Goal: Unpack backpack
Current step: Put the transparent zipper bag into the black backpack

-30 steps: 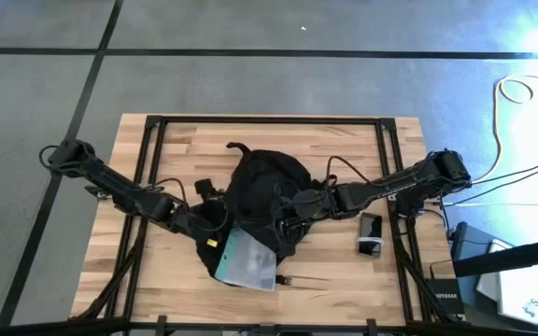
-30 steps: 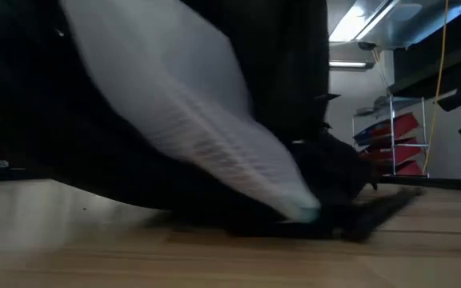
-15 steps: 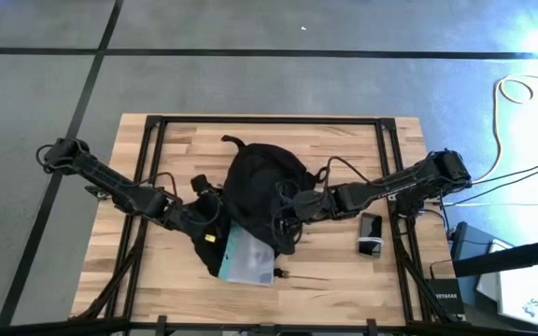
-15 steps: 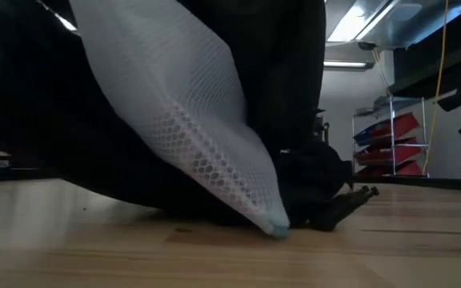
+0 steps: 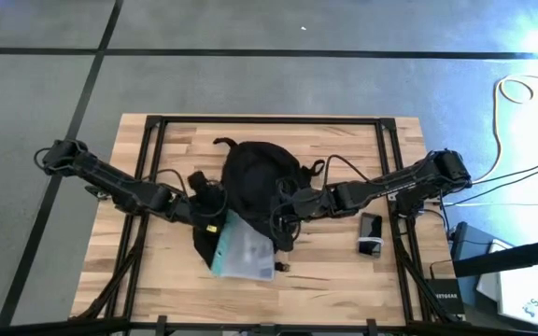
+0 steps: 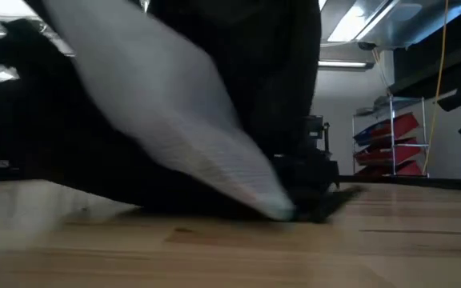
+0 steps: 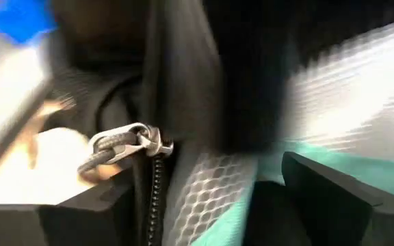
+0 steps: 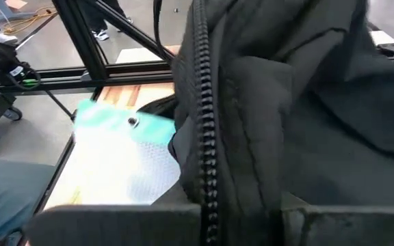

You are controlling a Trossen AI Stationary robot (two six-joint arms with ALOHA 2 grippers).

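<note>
The backpack (image 5: 261, 191) is a rounded heap of black fabric sitting in the middle of the wooden worktop (image 5: 344, 271), with a loop strap sticking out at its far side. From its near edge a clear mesh pouch (image 5: 243, 257) with teal trim pokes out, lying half on the wood and half under the black cloth. In the low view the pouch (image 6: 174, 136) slants down to the boards in front of the dark bag (image 6: 270, 88).

The left claw (image 5: 215, 219) sits at the backpack's left edge, right where the pouch emerges. Its fingers are spread, with the teal-edged mesh (image 7: 238, 184) and a zipper line with a silver pull (image 7: 125, 145) between them; I cannot tell whether they press on the pouch.

The right claw (image 5: 283, 207) is pressed together on the backpack's right side, pinching a fold of black fabric beside a zipper track (image 8: 204, 137).

A small dark phone-like device (image 5: 370, 233) lies on the worktop to the right, well apart from the bag.
</note>
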